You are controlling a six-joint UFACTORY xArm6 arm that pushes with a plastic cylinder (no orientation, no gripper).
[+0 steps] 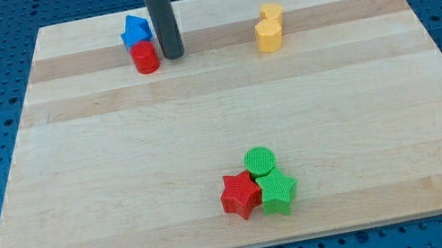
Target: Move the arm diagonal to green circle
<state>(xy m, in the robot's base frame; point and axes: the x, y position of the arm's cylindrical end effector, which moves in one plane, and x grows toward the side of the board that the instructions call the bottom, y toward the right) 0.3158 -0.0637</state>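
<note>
We can't make out any writing here, honestly. No text, labels, brand marks, numbers or signs are readable on the wooden surface [225, 96], on the coloured blocks, or on the blue frame around it.
</note>
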